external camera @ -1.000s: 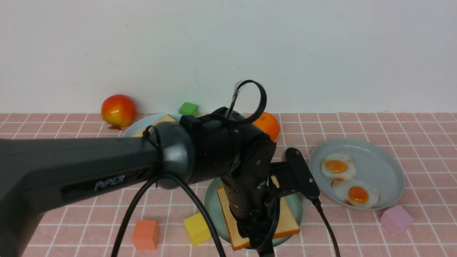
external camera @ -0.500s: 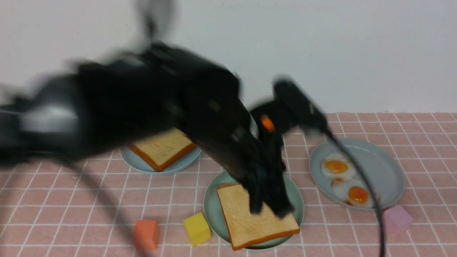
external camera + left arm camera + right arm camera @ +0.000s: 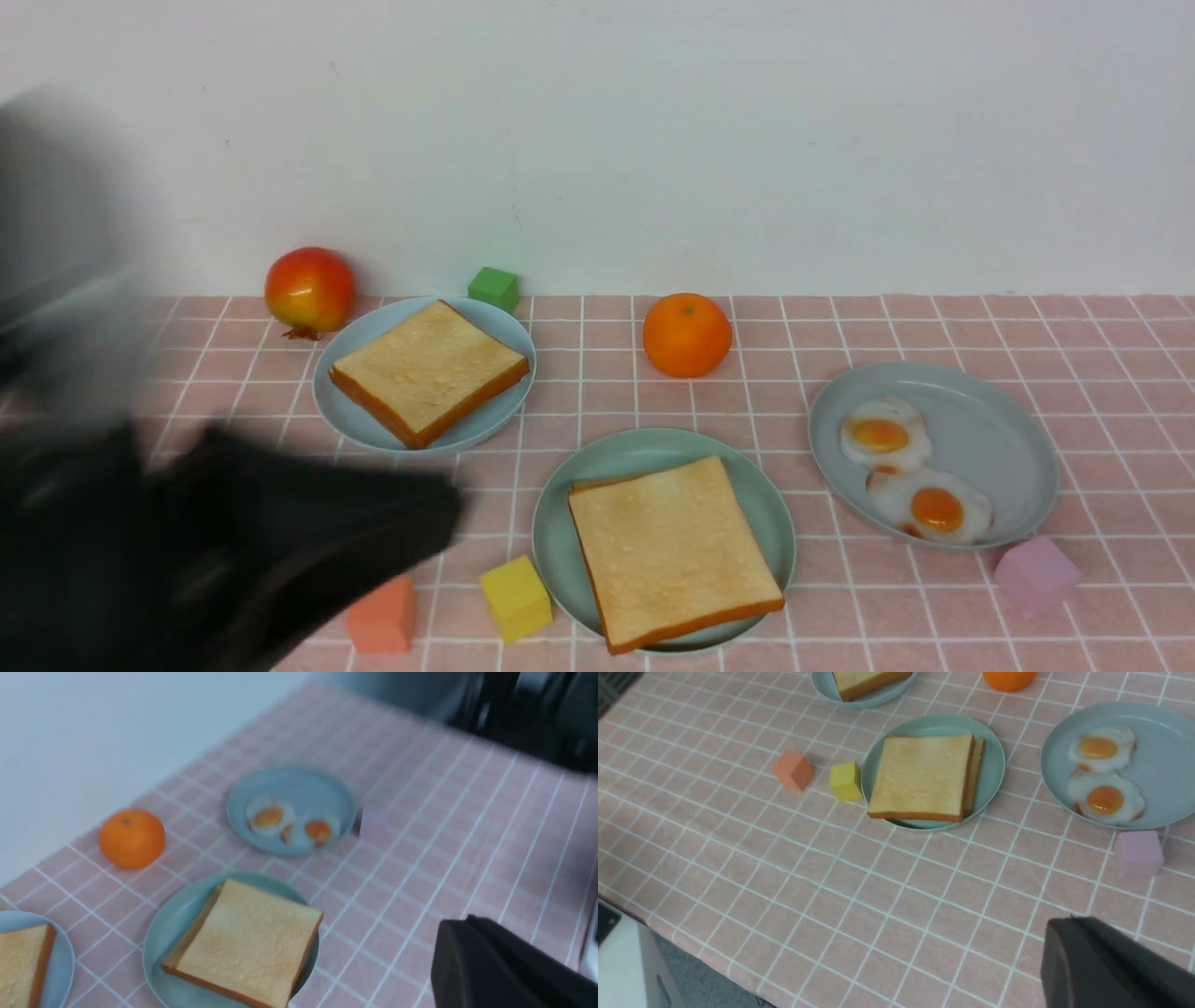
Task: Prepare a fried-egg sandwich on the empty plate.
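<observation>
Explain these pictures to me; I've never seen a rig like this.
It is a robot with two arms. The front picture looks forward from between them, its left arm a dark blur; the other two come from cameras on its wrists.

On the tiled surface, a green plate bears two stacked toast slices. A pale-blue plate has another slice; a grey-blue plate has two fried eggs. Fruit and coloured blocks lie around. Neither gripper's jaws hold anything visible.

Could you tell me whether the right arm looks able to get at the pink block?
Probably yes: nothing visible covers the pink block, though the grey-blue plate sits close behind it.
</observation>
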Tool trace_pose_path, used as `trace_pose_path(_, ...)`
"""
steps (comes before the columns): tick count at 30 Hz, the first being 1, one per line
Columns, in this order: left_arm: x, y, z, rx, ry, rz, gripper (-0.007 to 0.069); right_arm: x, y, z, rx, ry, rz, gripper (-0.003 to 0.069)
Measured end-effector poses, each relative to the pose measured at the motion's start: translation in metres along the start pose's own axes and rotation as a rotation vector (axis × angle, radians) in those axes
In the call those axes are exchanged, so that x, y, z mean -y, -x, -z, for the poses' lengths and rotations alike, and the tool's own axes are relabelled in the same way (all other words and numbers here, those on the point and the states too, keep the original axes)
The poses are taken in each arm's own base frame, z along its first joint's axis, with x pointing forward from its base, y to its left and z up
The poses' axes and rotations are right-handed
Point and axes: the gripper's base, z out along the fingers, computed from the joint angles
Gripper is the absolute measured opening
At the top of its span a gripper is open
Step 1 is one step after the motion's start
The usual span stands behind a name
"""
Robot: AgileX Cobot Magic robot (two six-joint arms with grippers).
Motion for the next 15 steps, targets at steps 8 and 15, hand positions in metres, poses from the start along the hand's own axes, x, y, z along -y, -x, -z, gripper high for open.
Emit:
trace_pose_path(8,-0.009,-0.075,0.036,0.221,0.038,0.053,0.0013,0.001,0.003,0.008,0.108,0.009,0.003,0.001)
trace_pose_path(15,-0.011,-0.088,0.04,0.246,0.04,0.056,0.0013,0.001,0.001,0.008,0.09,0.008,0.0,0.001)
